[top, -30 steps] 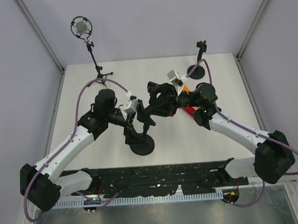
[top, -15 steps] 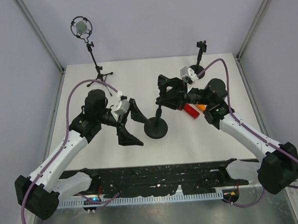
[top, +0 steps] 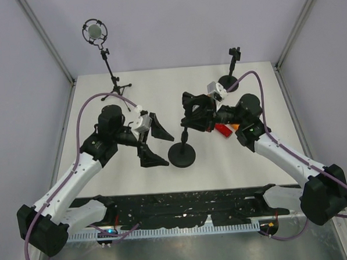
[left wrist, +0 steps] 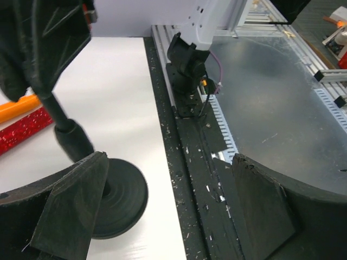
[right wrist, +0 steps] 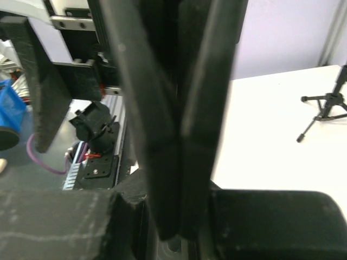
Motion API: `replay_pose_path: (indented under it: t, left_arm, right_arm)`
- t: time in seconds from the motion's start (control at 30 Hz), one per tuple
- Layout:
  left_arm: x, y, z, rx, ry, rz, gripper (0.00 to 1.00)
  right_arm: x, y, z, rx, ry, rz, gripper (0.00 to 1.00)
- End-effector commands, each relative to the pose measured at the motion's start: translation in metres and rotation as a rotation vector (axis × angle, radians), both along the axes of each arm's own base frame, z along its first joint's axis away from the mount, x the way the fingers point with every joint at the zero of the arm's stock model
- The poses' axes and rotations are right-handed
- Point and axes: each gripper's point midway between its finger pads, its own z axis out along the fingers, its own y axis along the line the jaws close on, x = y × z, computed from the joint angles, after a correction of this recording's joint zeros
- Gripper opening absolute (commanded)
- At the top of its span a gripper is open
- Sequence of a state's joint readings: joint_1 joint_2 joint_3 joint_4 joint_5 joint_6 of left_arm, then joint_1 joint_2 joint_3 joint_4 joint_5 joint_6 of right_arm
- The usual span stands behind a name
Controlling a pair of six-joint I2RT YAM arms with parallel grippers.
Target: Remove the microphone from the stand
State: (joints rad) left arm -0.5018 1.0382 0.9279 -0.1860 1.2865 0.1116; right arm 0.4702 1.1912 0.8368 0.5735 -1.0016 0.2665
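**Stand head clamped on the right, left jaws wide and idle**

Just left of the round-based stand [top: 182,156], the left gripper [top: 156,141] is seen with its jaws spread wide and nothing between them, apart from pole and base alike. At the stand's head, the right gripper [top: 191,120] is closed tight. What is pinched there cannot be made out, since the head is hidden by the fingers in every view. The microphone is therefore not plainly seen. It is judged to sit at that hidden head, though a red glittered rod [top: 222,130] and an orange piece [top: 235,126], lying just right of the stand, cannot be ruled out as parts of it.

The step would be best done with the pole steadied low down by the left jaws, so that the base is kept flat while the head is drawn straight up and away.

Left of the stand and beyond it, bare table [top: 160,90] is offered for the left arm. A tripod stand [top: 114,80] is set well apart at the far left. On the near side of the stand, the black rail [top: 183,202] marks the table's edge, so drift that way should be avoided. To the right, the red rod should be cleared, while a second round-based stand [top: 229,80] is found well beyond.
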Motion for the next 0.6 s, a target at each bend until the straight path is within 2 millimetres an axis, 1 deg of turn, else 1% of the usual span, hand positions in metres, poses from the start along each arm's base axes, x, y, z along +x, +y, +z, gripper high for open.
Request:
replay_pose_path:
  t: [0.0, 0.07, 0.13, 0.2, 0.27, 0.37, 0.57]
  left_arm:
    - [0.023, -0.005, -0.005, -0.004, -0.037, 0.099, 1.0]
    - [0.026, -0.007, -0.01, -0.001, -0.021, 0.102, 1.0]
    - [0.026, -0.008, -0.013, -0.006, -0.007, 0.097, 1.0]
    - [0.024, -0.009, -0.014, -0.016, 0.0, 0.079, 1.0]
    - [0.018, -0.008, -0.013, -0.03, -0.009, 0.043, 1.0]
    - [0.009, -0.008, -0.011, -0.028, 0.029, 0.008, 1.0]
    - [0.003, -0.012, -0.015, -0.021, 0.042, -0.023, 1.0]
  right_arm:
    - [-0.037, 0.004, 0.037, 0.076, -0.111, 0.126, 0.06]
    - [-0.049, 0.008, 0.038, 0.074, -0.118, 0.174, 0.06]
    - [-0.056, 0.012, 0.04, 0.078, -0.115, 0.199, 0.05]
    - [-0.058, 0.016, 0.044, 0.089, -0.11, 0.204, 0.06]
    - [-0.055, 0.017, 0.049, 0.107, -0.107, 0.186, 0.06]
    - [-0.049, 0.019, 0.05, 0.119, -0.084, 0.171, 0.06]
    - [-0.043, 0.024, 0.051, 0.131, -0.064, 0.169, 0.05]
